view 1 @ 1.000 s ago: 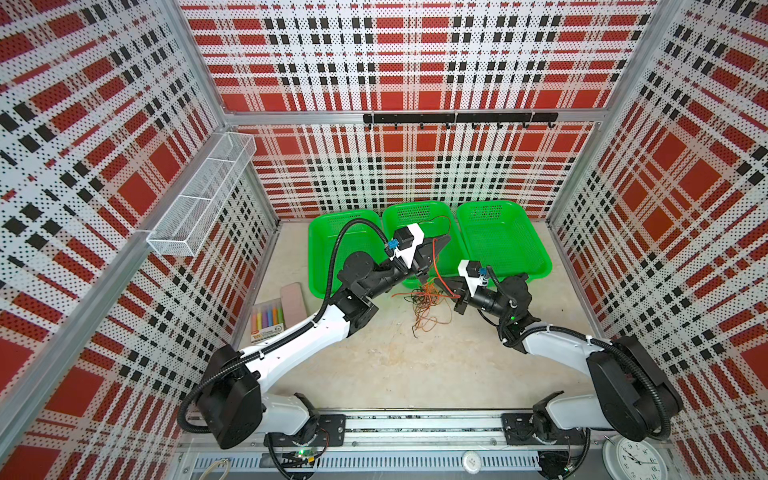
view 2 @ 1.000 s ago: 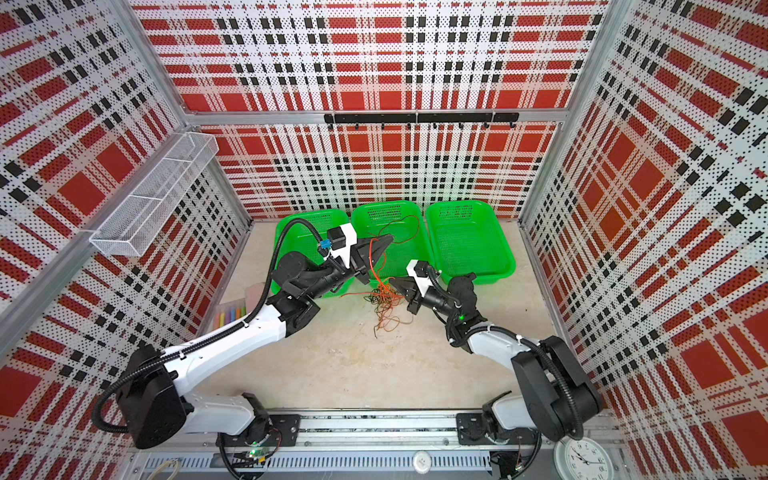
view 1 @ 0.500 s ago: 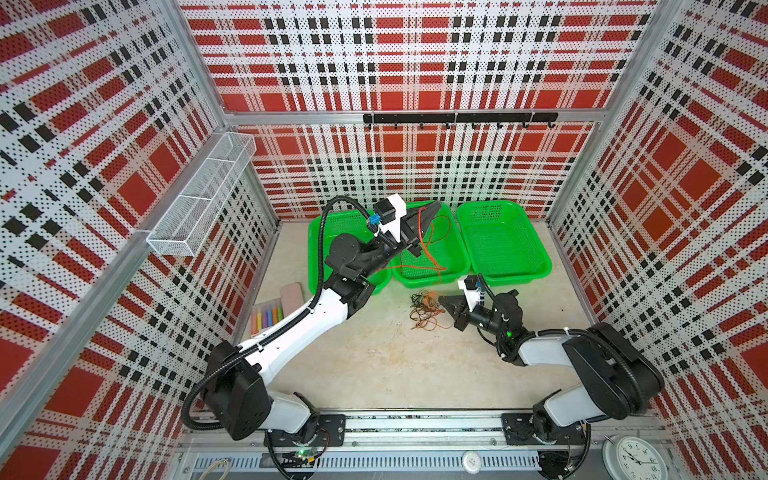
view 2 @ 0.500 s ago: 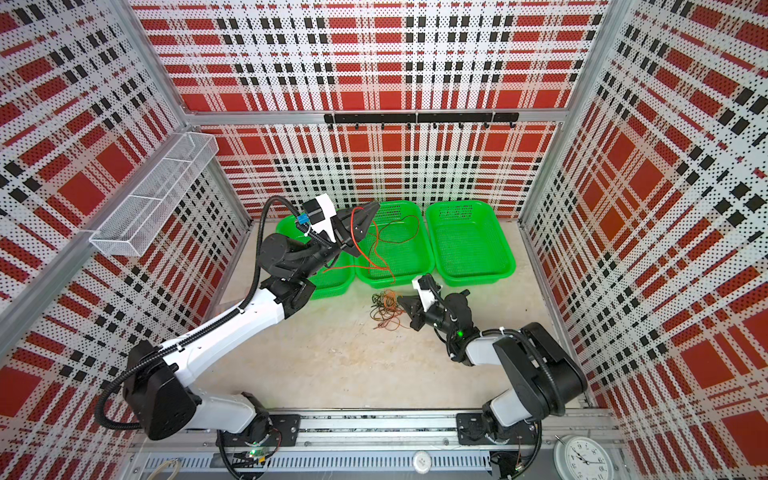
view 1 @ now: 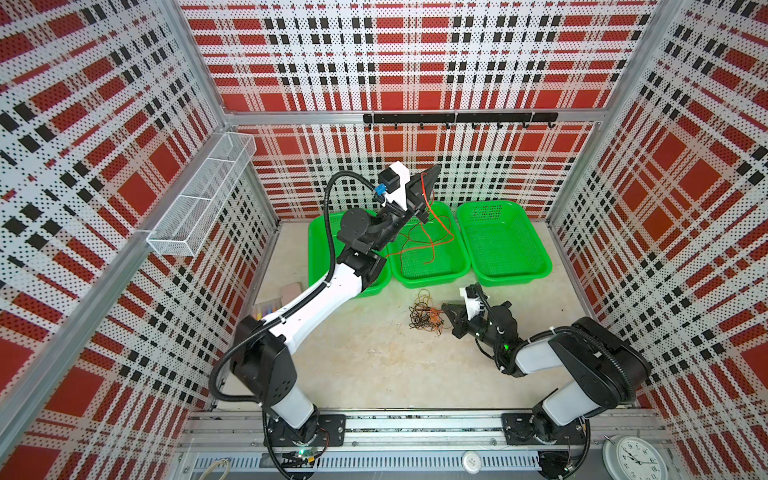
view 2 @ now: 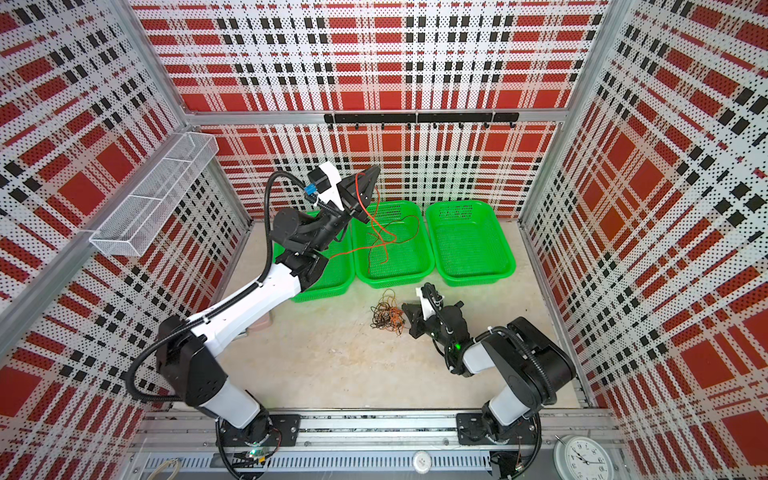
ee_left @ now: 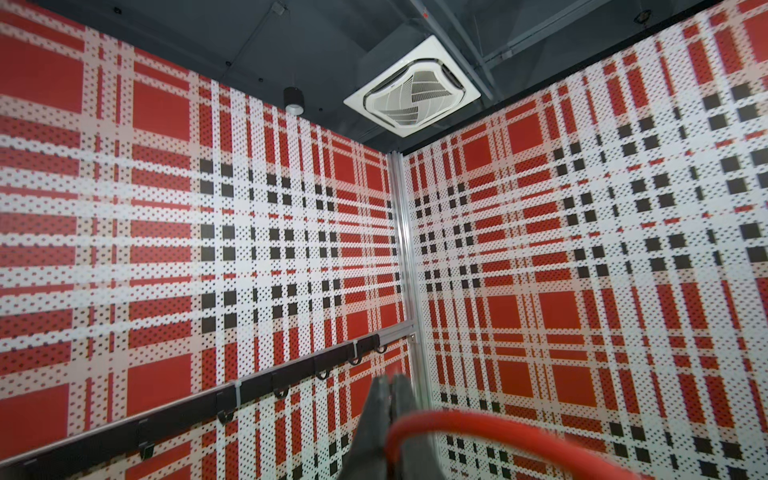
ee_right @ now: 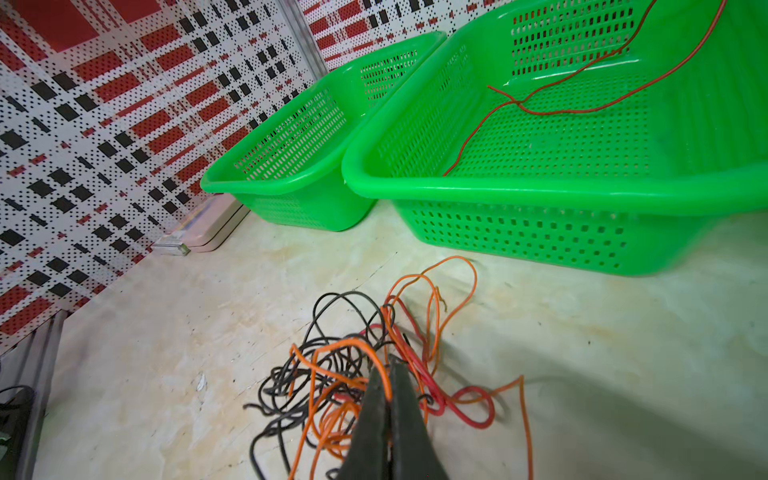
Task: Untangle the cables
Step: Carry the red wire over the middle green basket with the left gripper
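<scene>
- Cables (view 1: 423,318): black, orange and red strands lie in a loose knot on the table (view 1: 365,374), just in front of the middle basket (view 1: 432,279). The knot sits slightly nearer the front edge than a second ago.
- The red cable (ee_left: 478,420) is now clear of the knot. It hangs in loops from my left gripper (view 1: 432,176) down into the middle basket. In the right wrist view the red cable (ee_right: 552,113) runs across that basket's floor towards its front rim. A second ago it still ran down to the heap.
- My left gripper is clenched on the red cable and raised high near the back wall, tips up. In the left wrist view the cable arcs out from between the closed fingers (ee_left: 376,409). A second ago this gripper was already high over the middle basket, well above the right gripper, and it has climbed since.
- My right gripper (view 1: 446,311) is closed and low over the table, with its tips at the knot's right edge. In the right wrist view an orange strand lies across the closed fingertips (ee_right: 378,390). I cannot tell whether any strand is pinched. It has drawn back from the baskets towards the front.
- The left basket (view 1: 312,249) and the right basket (view 1: 515,279) flank the middle one along the back wall. Their positions are unchanged.
</scene>
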Available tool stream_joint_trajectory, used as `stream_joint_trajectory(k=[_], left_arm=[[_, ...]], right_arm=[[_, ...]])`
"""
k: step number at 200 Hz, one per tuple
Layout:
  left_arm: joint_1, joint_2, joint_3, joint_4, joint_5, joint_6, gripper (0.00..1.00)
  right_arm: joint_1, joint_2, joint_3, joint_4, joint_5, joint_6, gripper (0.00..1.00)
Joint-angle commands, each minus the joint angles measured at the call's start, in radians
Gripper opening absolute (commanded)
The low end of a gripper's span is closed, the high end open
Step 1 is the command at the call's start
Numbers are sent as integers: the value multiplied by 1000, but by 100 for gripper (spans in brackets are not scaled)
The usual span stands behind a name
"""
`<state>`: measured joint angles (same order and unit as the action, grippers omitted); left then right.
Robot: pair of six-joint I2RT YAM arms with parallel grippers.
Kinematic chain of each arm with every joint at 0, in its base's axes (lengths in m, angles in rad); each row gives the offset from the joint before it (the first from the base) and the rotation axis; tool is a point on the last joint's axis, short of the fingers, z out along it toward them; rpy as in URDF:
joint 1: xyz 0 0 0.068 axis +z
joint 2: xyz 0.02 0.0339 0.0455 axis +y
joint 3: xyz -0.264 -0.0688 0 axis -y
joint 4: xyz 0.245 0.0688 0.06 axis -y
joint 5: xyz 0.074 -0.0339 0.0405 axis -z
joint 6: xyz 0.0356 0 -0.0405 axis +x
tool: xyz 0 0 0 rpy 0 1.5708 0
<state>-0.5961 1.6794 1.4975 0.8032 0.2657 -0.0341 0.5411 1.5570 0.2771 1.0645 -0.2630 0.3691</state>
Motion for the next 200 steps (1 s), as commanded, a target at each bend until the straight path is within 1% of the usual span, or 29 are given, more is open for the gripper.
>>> stream_joint_trajectory(k=[1, 14, 29, 35, 52, 76, 91, 107, 111, 115, 117, 120, 124, 131, 135, 139, 140, 141, 153, 172, 188, 200], left_arm=[[38, 120, 48, -13, -39, -20, 0], [63, 199, 70, 24, -41, -62, 0], [90, 287, 90, 91, -36, -165, 0], [97, 325, 104, 104, -28, -187, 0], [102, 416, 142, 95, -40, -185, 0], [106, 532, 190, 94, -39, -226, 0], [98, 584, 216, 80, -48, -214, 0], [87, 624, 246, 28, -85, -179, 0], [84, 630, 254, 12, -103, -172, 9], [82, 633, 258, -4, -123, -165, 25], [80, 634, 258, -9, -131, -162, 35], [79, 634, 259, -17, -142, -153, 45], [76, 633, 257, -23, -155, -144, 55], [72, 625, 249, -27, -185, -127, 68], [69, 617, 243, -29, -200, -113, 77], [67, 610, 237, -31, -213, -98, 91], [67, 608, 236, -32, -217, -94, 96], [66, 607, 235, -34, -221, -91, 99], [65, 584, 232, -59, -251, -47, 98], [87, 542, 209, -82, -240, -32, 98], [112, 472, 144, -81, -223, -23, 98], [123, 397, 66, -77, -210, 4, 98]], right_arm=[[3, -62, 14, -64, 41, -7, 0], [3, -100, 11, -96, 53, -5, 0], [4, -142, 7, -130, 43, -14, 0], [5, -156, 7, -149, 41, -15, 0], [5, -200, 10, -212, 42, -24, 0], [7, -259, 2, -247, 16, -35, 0], [7, -291, 0, -279, 21, -33, 1], [8, -326, 4, -330, 33, -35, 1], [7, -333, 6, -345, 32, -36, 2], [8, -341, 9, -359, 27, -38, 3], [8, -345, 11, -365, 26, -38, 3], [7, -349, 15, -376, 22, -40, 3], [7, -356, 18, -392, 19, -44, 3], [7, -366, 30, -423, 16, -50, 3], [7, -371, 36, -440, 17, -53, 3], [7, -376, 39, -451, 17, -52, 3], [7, -377, 40, -453, 18, -53, 3], [7, -378, 40, -457, 18, -54, 3], [8, -386, 46, -473, 16, -57, 3], [7, -398, 55, -485, 18, -61, 3], [7, -411, 78, -511, 16, -67, 2], [6, -416, 103, -534, 8, -66, 2]])
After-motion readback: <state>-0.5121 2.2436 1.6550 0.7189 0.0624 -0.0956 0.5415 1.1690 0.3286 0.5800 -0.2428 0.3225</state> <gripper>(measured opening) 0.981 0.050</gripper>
